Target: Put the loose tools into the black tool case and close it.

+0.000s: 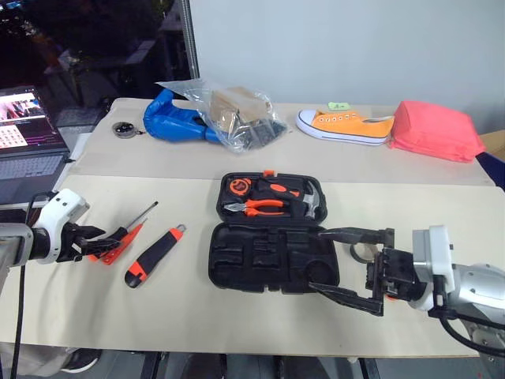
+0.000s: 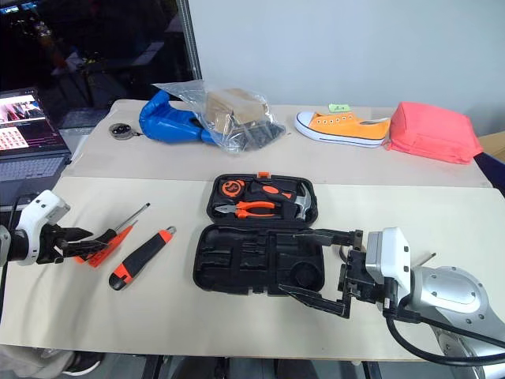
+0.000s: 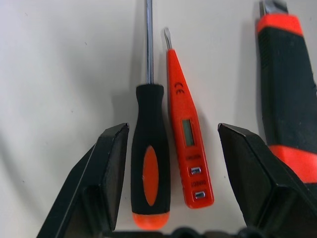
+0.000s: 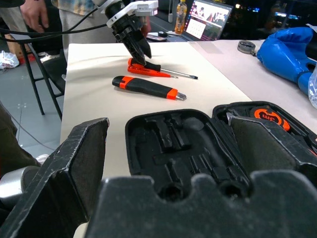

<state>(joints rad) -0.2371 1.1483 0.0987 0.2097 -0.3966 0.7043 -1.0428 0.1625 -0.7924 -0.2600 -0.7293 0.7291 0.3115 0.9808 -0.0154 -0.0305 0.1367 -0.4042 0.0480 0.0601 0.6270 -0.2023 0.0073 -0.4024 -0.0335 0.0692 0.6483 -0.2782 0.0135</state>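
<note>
Two of the loose tools, a black-and-orange screwdriver (image 3: 150, 163) and an orange tester-style screwdriver (image 3: 185, 144), lie side by side on the table at the left. My left gripper (image 1: 106, 241) is open and straddles their handles, with a gap still showing beside the orange one. The utility knife (image 1: 154, 257) lies just right of them. The black tool case (image 1: 260, 253) sits open at the centre; its near half is empty moulded recesses, and its far half holds pliers (image 1: 256, 208) and a hammer (image 1: 312, 201). My right gripper (image 1: 316, 259) is open at the case's near right corner, holding nothing.
Along the table's back stand a blue object (image 1: 173, 118), a clear plastic bag (image 1: 237, 114), an orange shoe (image 1: 345, 126) and a pink pouch (image 1: 434, 130). A laptop (image 1: 28, 134) sits off the left edge. A person (image 4: 34, 12) stands beyond the table's left end.
</note>
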